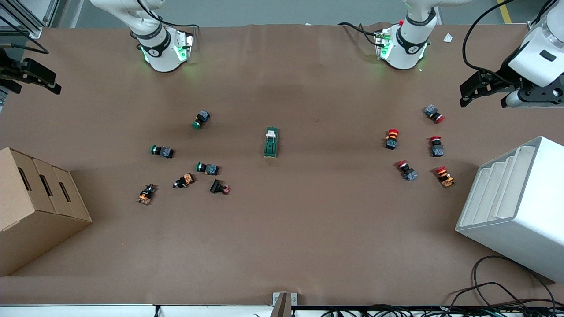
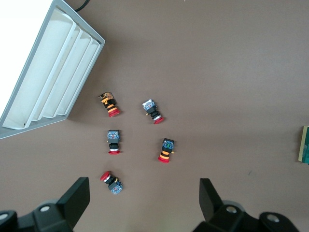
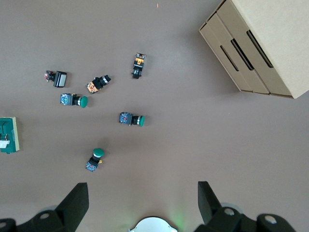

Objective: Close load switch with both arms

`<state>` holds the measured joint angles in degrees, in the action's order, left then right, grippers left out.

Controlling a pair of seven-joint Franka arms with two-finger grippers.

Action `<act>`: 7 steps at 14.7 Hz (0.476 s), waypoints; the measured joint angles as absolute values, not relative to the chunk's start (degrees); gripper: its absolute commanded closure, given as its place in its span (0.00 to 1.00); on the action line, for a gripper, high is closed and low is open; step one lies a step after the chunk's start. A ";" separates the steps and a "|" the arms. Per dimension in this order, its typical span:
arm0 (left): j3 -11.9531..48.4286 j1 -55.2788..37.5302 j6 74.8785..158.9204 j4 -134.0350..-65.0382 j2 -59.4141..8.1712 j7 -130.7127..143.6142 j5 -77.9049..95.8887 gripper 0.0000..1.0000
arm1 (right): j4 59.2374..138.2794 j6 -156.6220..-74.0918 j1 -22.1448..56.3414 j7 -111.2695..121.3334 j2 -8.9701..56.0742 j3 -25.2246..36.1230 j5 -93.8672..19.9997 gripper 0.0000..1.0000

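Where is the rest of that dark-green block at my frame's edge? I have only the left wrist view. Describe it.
Observer: The dark-green rectangular load switch lies mid-table, with a white lever piece at its end farther from the front camera.
Operator: Report the right gripper.
Observer: The right gripper hangs over the table's edge at the right arm's end, jaws open, holding nothing.
Operator: Say what lies between it and the switch.
Observer: Round-capped green push-buttons lie scattered on the table there.
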<state>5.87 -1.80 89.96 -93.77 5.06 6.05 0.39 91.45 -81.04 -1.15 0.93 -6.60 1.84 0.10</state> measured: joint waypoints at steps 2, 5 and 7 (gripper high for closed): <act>5.87 -1.80 89.96 -93.77 5.05 6.05 0.39 0.00 | 91.45 -81.04 -1.15 0.93 -6.60 1.84 0.10 0.00; 5.89 -1.80 89.96 -93.76 4.95 6.05 0.39 0.00 | 91.45 -81.04 -1.15 0.93 -6.60 1.84 0.10 0.00; 6.10 -1.97 89.96 -93.40 4.30 6.05 0.40 0.00 | 91.45 -81.04 -1.15 0.93 -6.60 1.84 0.10 0.00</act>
